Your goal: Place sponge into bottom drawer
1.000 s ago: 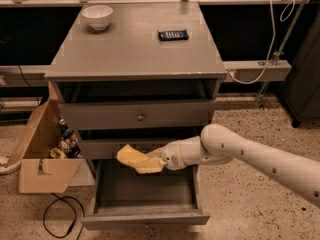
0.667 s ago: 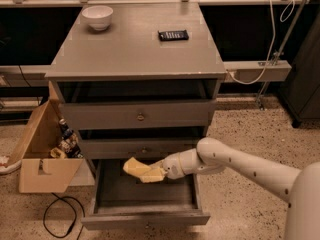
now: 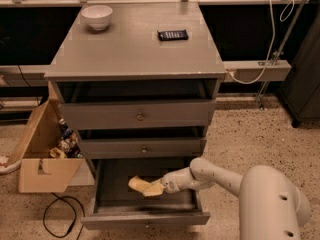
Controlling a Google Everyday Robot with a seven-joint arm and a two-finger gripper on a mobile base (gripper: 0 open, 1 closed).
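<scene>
Down in the open bottom drawer [image 3: 145,220], the sponge [image 3: 142,185] now hangs low over the middle of the tray. A second ago it was up level with the drawer front above. The claw [image 3: 160,187] has come in from the right edge and is closed on the sponge's right end. Whether the foam touches the drawer floor I cannot tell. To my eye only the release is left — then the arm backs out.
</scene>
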